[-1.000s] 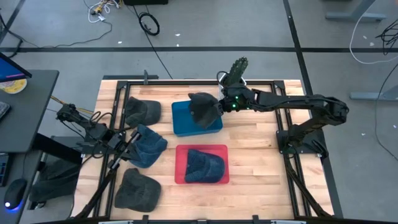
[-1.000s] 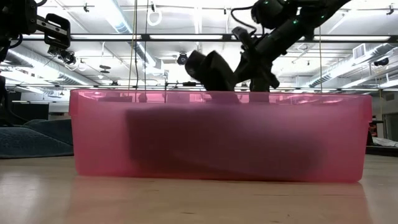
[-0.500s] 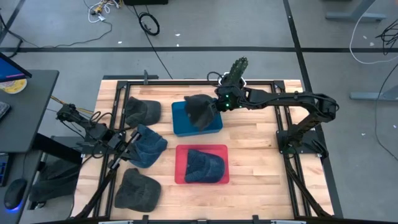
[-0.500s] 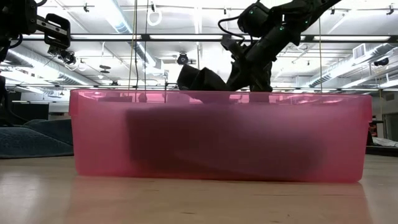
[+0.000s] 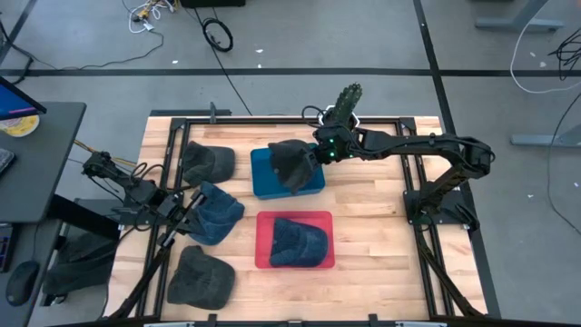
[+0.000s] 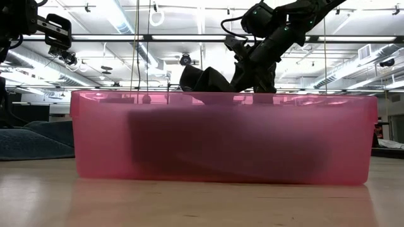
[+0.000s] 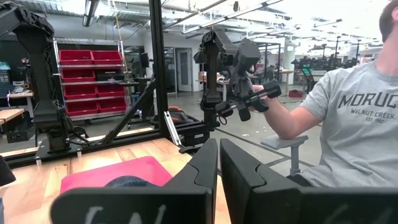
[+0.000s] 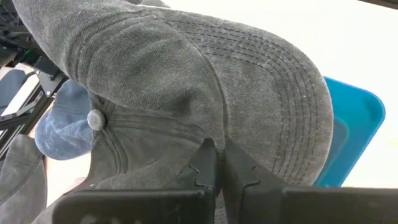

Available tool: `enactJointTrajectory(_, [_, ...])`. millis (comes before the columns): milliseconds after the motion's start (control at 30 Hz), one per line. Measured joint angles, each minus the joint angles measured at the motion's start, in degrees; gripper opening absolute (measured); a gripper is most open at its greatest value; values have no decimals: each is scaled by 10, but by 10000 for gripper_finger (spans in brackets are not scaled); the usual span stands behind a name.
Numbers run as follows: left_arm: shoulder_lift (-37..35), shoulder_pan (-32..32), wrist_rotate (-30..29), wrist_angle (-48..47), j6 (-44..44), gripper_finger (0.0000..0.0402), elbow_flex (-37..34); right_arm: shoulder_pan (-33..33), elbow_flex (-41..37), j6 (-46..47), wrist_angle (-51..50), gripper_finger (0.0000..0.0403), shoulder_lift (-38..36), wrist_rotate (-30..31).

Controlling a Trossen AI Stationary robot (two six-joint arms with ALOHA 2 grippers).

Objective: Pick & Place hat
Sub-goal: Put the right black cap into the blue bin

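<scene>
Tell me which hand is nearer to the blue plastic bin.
Right. The right hand hangs over the blue plastic bin, shut on a dark grey cap. The left hand sits off to the bin's left side, by a blue denim cap.

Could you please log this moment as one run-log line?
right pincer: shut on grey hat | over blue bin | left pincer: shut, idle

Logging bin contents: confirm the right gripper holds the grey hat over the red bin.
Wrong bin. In the high view the right gripper holds the grey hat over the blue bin; the red bin sits nearer the front and already holds a blue hat.
</scene>
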Motion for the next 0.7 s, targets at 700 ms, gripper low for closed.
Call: enactJointTrajectory(700, [0,0,0,0,0,21,0,0,0,-15,6,66,0,1])
